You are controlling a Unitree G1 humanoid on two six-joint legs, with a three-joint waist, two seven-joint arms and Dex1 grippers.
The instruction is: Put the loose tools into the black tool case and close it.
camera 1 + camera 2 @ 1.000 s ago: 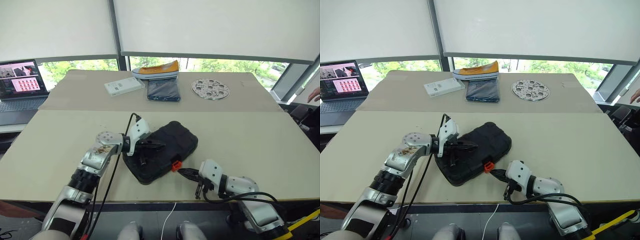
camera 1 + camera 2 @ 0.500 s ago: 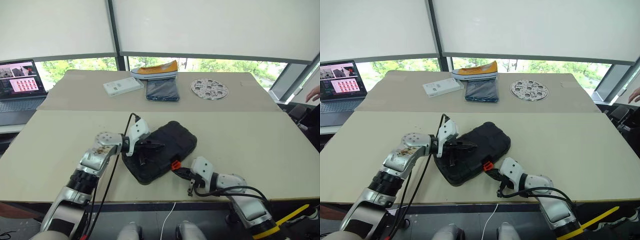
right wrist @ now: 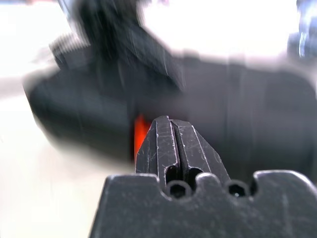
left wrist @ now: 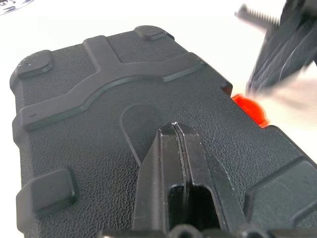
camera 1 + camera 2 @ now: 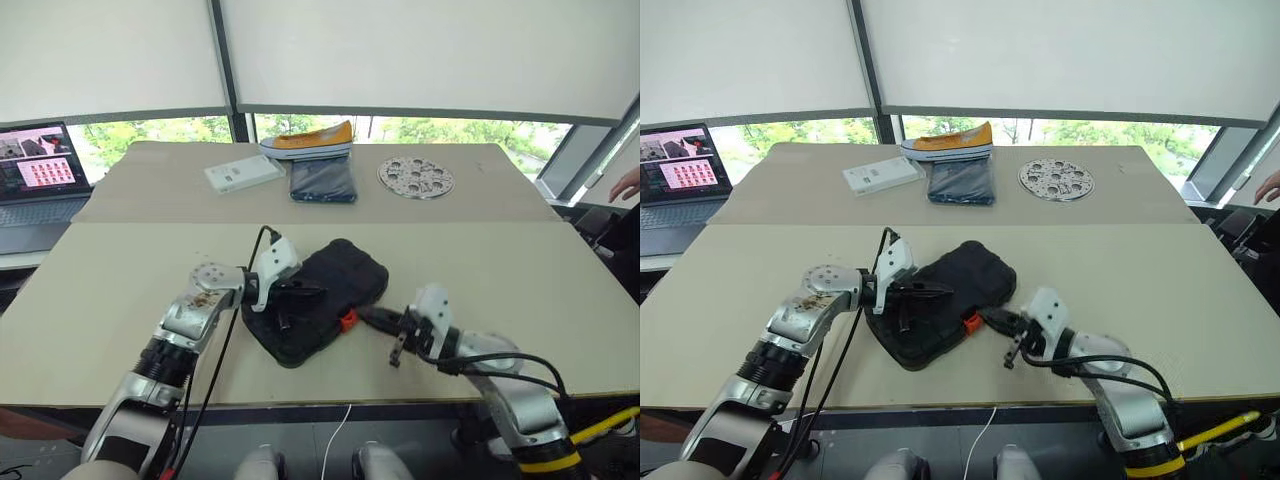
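Spanning beige table (image 5: 520, 270), blinds (image 5: 420, 50), laptop (image 5: 40, 185)

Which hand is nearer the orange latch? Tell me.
The right hand. Its shut fingertips sit just beside the orange latch at the tool case's front edge. The left hand, also shut, rests over the lid, farther back from the latch.

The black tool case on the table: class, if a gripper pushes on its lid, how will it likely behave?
The black tool case looks like rigid moulded plastic with ribs, so it probably won't flex. It lies flat, so tipping seems unlikely; it may slide on the smooth table. Its textured shell should give the left gripper some grip.
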